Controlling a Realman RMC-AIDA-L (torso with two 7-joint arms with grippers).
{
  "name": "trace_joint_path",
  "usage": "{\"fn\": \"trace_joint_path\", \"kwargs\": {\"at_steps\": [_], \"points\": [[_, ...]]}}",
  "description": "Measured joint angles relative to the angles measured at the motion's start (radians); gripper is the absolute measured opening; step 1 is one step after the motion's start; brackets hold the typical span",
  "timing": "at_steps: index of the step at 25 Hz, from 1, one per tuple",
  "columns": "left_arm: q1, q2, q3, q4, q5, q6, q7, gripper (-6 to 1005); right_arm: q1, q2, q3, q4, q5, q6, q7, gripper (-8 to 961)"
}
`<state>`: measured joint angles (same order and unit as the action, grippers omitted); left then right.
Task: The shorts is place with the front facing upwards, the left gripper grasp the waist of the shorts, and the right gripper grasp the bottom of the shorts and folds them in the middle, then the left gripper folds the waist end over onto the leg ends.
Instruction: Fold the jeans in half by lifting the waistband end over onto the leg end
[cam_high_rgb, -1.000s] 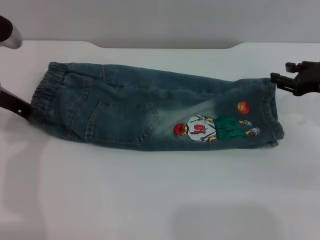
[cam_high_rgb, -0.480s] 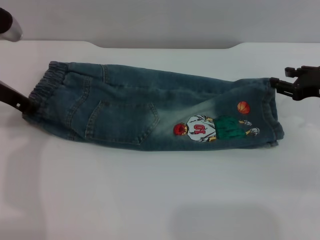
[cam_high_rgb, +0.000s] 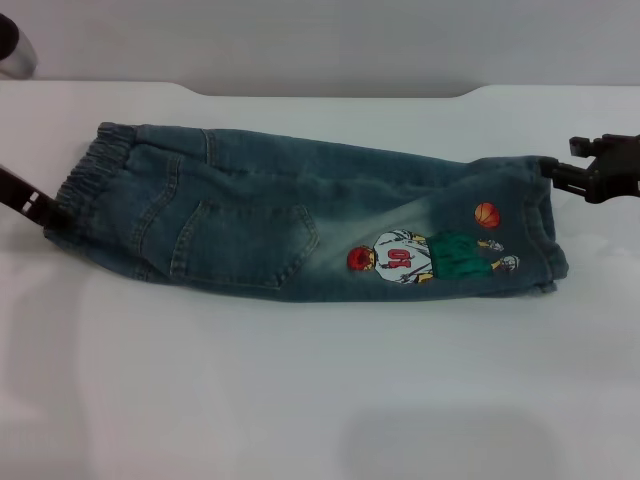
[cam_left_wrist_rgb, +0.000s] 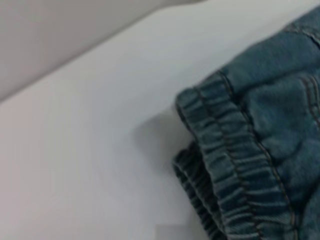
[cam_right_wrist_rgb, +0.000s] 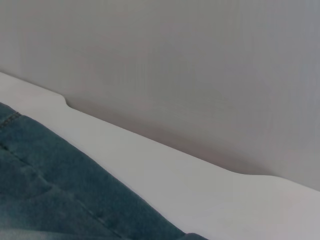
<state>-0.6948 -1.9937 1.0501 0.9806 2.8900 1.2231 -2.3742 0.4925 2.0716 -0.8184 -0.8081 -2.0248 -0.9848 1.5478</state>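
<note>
The left gripper (cam_high_rgb: 45, 212) touches shorts (cam_high_rgb: 300, 225) on white table (cam_high_rgb: 300, 400).

**What can't be made out around the shorts**

The left gripper (cam_high_rgb: 45, 212) runs off the frame's edge beside the waist (cam_high_rgb: 85, 180), so only a dark sliver touches the shorts (cam_high_rgb: 300, 225); its fingers are unreadable. The right gripper (cam_high_rgb: 560, 175), at the hem end, is also cut off. Both wrist views crop the denim and show no fingers.

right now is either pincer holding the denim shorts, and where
Cannot be told. The left pincer sits at the blue-green denim shorts' elastic waistband; the right pincer at the hem corner.
</note>
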Motion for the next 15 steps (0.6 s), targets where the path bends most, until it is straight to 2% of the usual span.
{"fn": "trace_joint_path", "kwargs": {"at_steps": [5, 15], "points": [[-0.012, -0.003, -0.002, -0.046, 0.000, -0.016, 0.011, 656, 0.000, 0.000, -0.001, 0.000, 0.000, 0.002, 0.000, 505], [-0.022, -0.010, 0.000, -0.064, -0.001, -0.023, 0.012, 653, 0.008, -0.002, 0.001, 0.000, 0.000, 0.010, -0.006, 505]]}}
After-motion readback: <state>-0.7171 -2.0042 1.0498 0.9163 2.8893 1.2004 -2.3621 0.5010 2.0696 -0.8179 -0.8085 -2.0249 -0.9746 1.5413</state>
